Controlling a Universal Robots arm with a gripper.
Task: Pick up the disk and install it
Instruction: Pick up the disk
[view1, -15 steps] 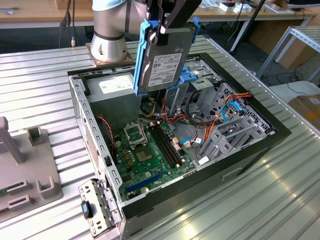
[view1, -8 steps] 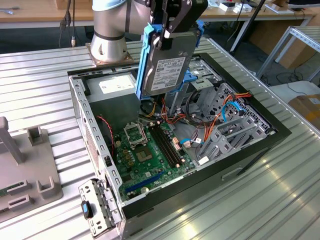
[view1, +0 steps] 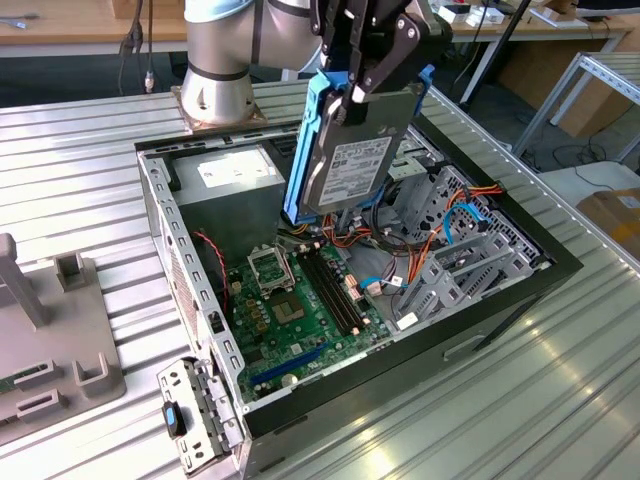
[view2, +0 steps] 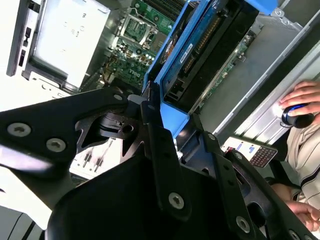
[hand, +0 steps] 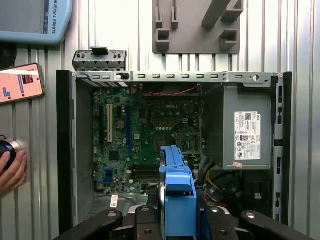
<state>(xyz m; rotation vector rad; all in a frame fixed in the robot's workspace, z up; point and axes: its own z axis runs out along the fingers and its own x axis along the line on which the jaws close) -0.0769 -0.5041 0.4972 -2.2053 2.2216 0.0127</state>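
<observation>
End effector (view1: 356, 92) clamps the one disk (view1: 350, 168), held on edge above one open computer case (view1: 152, 195).

This is a robotics lab or workshop: a robot arm's base (view1: 215, 70) stands on a ribbed metal surface (view1: 80, 160) that carries an open computer case (view1: 420, 372) and a grey fixture plate (view1: 60, 370), with wooden desks (view1: 60, 20), cardboard boxes (view1: 612, 215) and a metal rack (view1: 610, 68) behind.
</observation>
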